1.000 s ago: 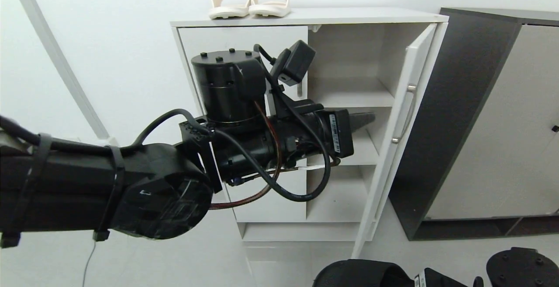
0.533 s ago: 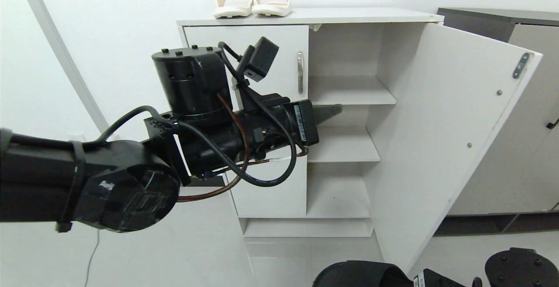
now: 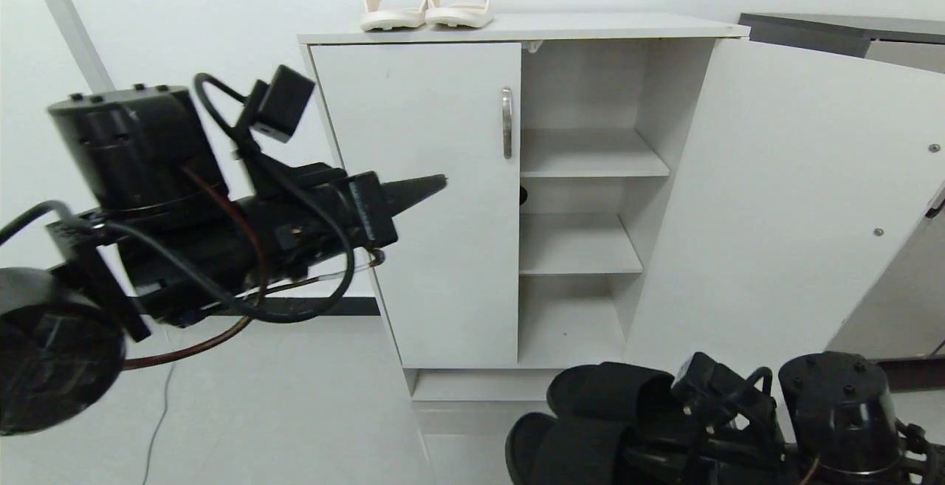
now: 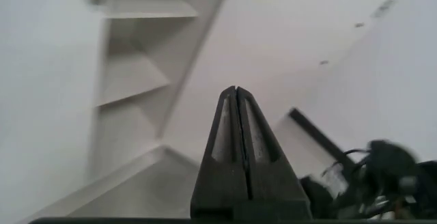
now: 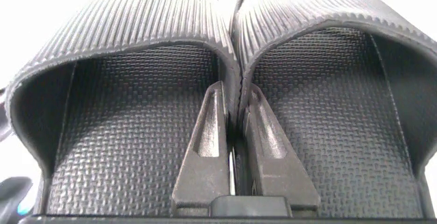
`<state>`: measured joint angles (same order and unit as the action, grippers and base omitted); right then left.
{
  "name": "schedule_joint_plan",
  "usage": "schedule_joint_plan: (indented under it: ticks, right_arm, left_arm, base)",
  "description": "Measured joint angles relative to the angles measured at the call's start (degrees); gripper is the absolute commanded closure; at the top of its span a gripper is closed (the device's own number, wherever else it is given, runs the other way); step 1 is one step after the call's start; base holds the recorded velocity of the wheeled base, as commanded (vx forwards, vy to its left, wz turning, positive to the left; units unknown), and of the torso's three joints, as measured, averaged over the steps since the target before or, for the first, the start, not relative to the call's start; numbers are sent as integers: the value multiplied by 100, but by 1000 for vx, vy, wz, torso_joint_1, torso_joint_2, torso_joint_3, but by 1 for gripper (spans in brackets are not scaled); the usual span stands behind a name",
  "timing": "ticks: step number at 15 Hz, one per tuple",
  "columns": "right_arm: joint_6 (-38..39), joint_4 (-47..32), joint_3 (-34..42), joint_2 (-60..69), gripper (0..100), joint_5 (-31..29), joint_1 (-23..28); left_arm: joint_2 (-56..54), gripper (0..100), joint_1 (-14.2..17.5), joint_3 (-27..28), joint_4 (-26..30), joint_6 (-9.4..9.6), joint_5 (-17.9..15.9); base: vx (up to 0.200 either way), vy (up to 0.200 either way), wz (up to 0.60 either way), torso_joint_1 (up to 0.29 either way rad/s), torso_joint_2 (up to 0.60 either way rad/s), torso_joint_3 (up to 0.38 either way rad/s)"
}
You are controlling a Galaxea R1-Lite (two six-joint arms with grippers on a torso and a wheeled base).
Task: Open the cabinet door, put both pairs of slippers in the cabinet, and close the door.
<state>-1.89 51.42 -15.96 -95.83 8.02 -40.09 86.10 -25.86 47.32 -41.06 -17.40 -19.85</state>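
The cabinet door [image 3: 797, 197] stands open at 3 o'clock. The left gripper [image 3: 432, 184] is pressed together, empty. The right gripper [image 5: 234, 98] pinches the black slippers [image 3: 605, 404] at 5 o'clock.

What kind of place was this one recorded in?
Likely an entryway or test room: a white shoe cabinet, cream slippers on top, black slippers in the right gripper.

A: Pose of the left arm [image 3: 192, 249]?
B: Raised, held out level. The left gripper [image 3: 441, 181] is empty, fingers pressed flat together.
A: And the right arm [image 3: 827, 411]?
B: Low, wrist tucked down. The right gripper [image 5: 233, 94] is pinched on the adjoining walls of the black slippers [image 5: 130, 67].
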Motion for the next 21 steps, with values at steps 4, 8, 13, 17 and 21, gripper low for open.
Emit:
schedule_joint_plan:
  ticks: [4,8,13,17,21]
  right_arm:
    - [870,433,-898,-631,100,-1614,62]
    - [1117,1061,-1910,-1720,100,-3178,121]
    - [1122,1123,-2627,-2399,100,-3935,322]
    - [1114,1142,-2640,-2537,100,-3950,344]
    - [1095,1270,-2551,-2555,100,-3952,313]
  left_arm:
    - [-1163,100,850,-1248,12,390,655]
    - [-2461,100,2124,-2389,17,774,1228]
    - [-4124,100,3599,-3622,252,1176,1615]
    - [-5750,100,4002,-3997,1974,1418,1558]
    - [-7456,100,3994,-4301,3934,1462,452]
  base:
    - [0,0,0,0,0,0]
    - [0,0,0,0,0,0]
    - [0,0,0,0,0,0]
    - [0,0,0,0,0,0]
    - [0,0,0,0,0,0]
